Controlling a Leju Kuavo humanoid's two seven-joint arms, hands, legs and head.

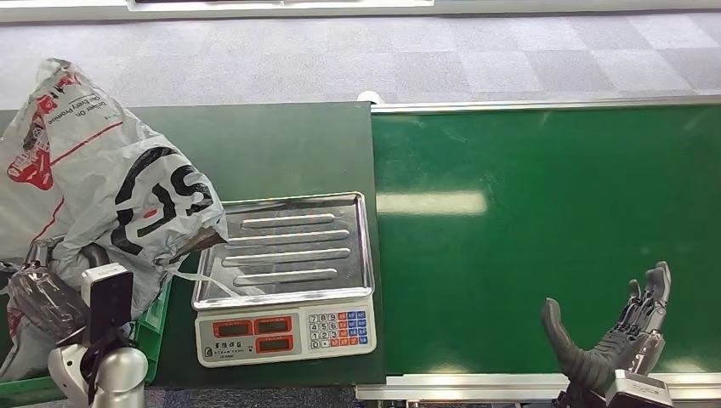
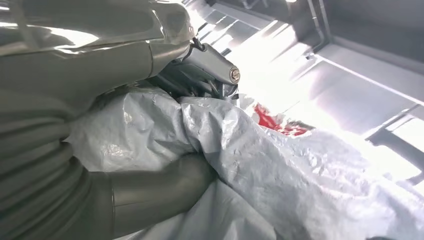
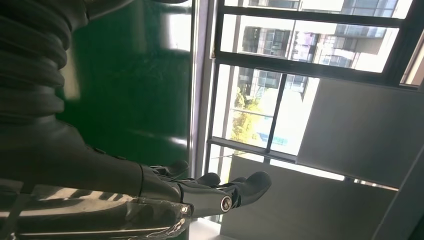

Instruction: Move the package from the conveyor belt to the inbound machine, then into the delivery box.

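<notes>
We judge the last leg is on: left robot hand (image 1: 38,293) grips the package (image 1: 110,191) at the desk's (image 1: 281,144) left edge, right robot hand (image 1: 625,336) spread over the conveyor belt (image 1: 527,238); next, lower into the delivery box (image 1: 157,319).

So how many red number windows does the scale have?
3. On the scale front panel: two side by side on top, left and right, one below the right one. None looks hidden.
</notes>
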